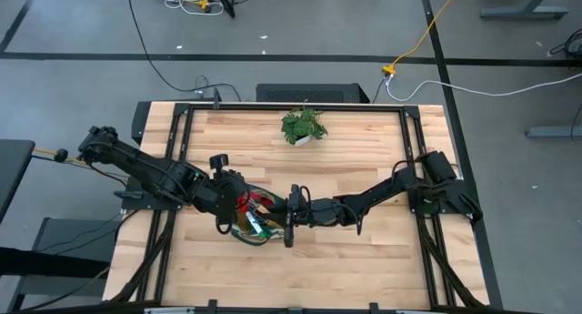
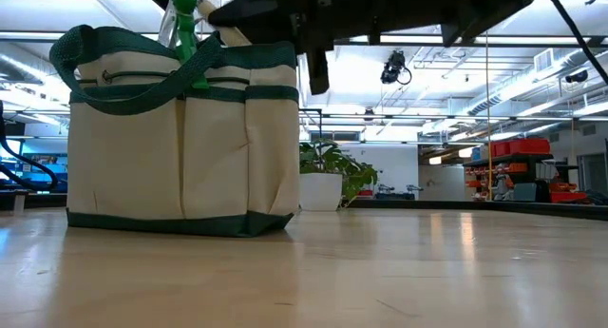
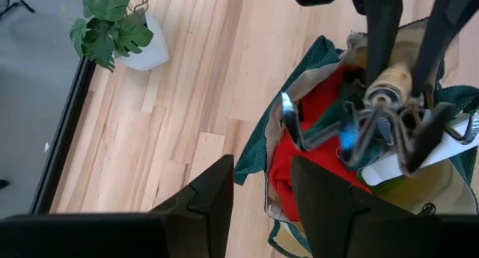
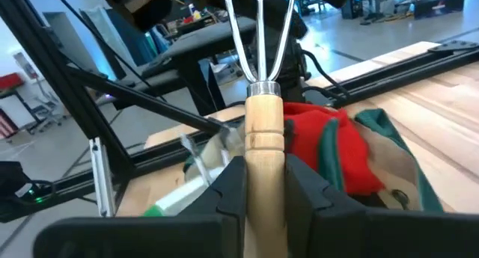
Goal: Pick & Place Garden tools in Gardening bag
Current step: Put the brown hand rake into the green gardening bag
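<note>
1. The right gripper (image 4: 263, 185) hangs over the open gardening bag (image 2: 180, 138), near the middle of the table (image 1: 364, 259). Its fingers are clamped on the wooden handle of the rake (image 4: 262, 86), whose metal tines point away from the wrist toward the left arm.

2. The left gripper (image 3: 258, 194) hovers just left of the bag's mouth, its fingers parted and holding nothing.

3. The bag already holds the red gloves (image 3: 314, 131) and a green translucent piece (image 2: 185, 19) that sticks up above the rim.

4. Doing the step well, by this reading, means lowering the rake tines-first into free space beside the gloves, with the handle kept clear of the dark green trim and the loop handles.

5. The soft fabric mouth may fold inward; a slow descent and a late release, once the tines are well below the rim, look safest.

6. The left gripper sits close to the rake's tines, so the two arms need room to avoid a knock.

7. From above, both arms cover part of the bag, and its opening shows between them.

8. The level view cuts off the grippers at the top edge, leaving only dark shapes above the bag.

9. The pruners cannot be made out in any view.

10. A potted plant (image 1: 303, 126) stands well apart at the far side.
</note>
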### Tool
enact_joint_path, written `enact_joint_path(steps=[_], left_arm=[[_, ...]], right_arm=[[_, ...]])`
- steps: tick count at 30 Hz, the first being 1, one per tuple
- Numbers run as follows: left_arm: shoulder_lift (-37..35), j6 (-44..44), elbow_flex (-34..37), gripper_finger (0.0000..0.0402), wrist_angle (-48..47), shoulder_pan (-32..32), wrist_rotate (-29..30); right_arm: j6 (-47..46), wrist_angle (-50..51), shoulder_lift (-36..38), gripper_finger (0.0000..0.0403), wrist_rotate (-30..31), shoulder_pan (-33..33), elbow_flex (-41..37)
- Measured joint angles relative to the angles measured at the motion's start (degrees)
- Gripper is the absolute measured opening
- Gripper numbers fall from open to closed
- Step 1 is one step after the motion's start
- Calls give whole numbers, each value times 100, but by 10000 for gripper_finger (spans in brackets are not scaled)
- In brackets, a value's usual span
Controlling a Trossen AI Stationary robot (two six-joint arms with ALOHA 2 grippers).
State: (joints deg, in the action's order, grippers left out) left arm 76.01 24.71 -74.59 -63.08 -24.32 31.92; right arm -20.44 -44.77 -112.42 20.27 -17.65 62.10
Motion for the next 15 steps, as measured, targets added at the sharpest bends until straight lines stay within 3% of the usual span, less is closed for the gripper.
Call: enact_joint_path(steps=[9, 15], left_arm=[[0, -1, -2, 140, -7, 2, -2], [0, -3, -2, 140, -12, 1, -2]], right_arm=[[145, 436, 2, 50, -134, 0, 24], [263, 529, 2, 132, -181, -2, 24]])
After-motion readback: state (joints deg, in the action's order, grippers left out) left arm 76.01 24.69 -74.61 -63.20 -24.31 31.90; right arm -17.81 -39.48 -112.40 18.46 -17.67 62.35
